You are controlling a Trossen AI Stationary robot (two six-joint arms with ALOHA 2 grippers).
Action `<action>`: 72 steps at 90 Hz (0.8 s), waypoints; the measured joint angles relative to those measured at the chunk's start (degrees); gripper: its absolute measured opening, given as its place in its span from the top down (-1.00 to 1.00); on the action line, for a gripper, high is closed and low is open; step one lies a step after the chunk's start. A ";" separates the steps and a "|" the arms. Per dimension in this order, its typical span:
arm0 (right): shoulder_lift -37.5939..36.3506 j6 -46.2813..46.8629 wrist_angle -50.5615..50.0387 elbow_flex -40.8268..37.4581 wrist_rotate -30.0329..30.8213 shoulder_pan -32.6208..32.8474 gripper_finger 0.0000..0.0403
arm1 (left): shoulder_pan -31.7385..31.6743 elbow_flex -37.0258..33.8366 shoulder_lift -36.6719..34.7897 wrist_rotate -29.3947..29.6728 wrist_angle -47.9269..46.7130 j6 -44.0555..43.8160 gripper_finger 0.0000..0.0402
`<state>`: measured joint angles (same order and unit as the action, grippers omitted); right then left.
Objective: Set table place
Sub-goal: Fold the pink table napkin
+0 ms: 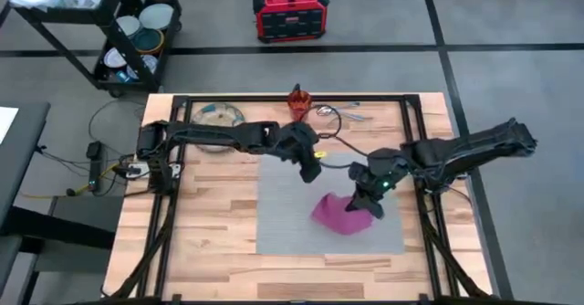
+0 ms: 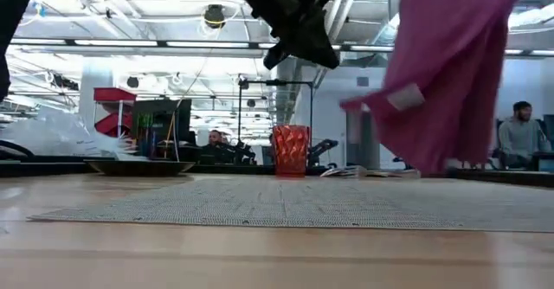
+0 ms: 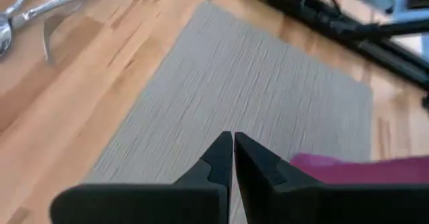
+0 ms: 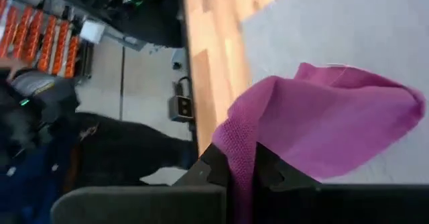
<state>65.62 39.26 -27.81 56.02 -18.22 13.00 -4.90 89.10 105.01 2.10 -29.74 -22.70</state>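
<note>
**Magenta napkin in the air, most of the setting not yet laid**

Grey woven mat [image 1: 330, 205] lies flat on the near middle of the butcher-block table [image 1: 210, 250], and by the look of it that is the only piece of the place in position. The right gripper [image 1: 370, 198] hangs over the mat's right half with its fingers pinched tight on a fold of the magenta cloth napkin [image 1: 339, 214]. In the low view the napkin [image 2: 450, 73] dangles clear of the mat, its lower edge above the weave, so it is held up, not laid.

The left gripper [image 1: 310, 163] hovers above the mat's far edge, left of the right one. The left wrist view shows its two fingers pressed together with nothing between them, the mat [image 3: 221, 96] spread below.

The rest waits along the table's far side. The speckled plate [image 1: 215, 115] sits at the far left. The orange-red cup [image 1: 298, 101] stands upright at the far middle. To its right lies the steel cutlery [image 1: 351, 115], bunched together off the mat; the pictures do not let me tell fork, knife and spoon apart.

My judgement: the task is at an early stage. The napkin has to be set down and smoothed on the mat, then plate, cutlery and cup brought over one by one.
</note>
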 joint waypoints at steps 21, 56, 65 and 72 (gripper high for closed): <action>5.42 -6.74 -11.10 -0.08 0.28 -0.96 1.00 | 1.07 -0.60 0.02 -0.08 -7.09 1.01 1.00; 11.70 -11.78 -5.33 -7.65 3.06 -8.86 1.00 | 3.66 -8.92 0.09 -10.46 -3.10 11.00 1.00; 11.67 -9.58 0.65 -10.43 1.28 -10.38 1.00 | 4.30 -10.79 0.09 -13.51 1.38 20.40 1.00; 11.66 -8.81 3.56 -11.41 0.48 -11.26 1.00 | 4.91 -12.53 0.09 -15.19 6.34 27.57 1.00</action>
<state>77.29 30.45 -24.25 44.61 -17.74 1.73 0.01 76.57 105.10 -13.09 -23.40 4.87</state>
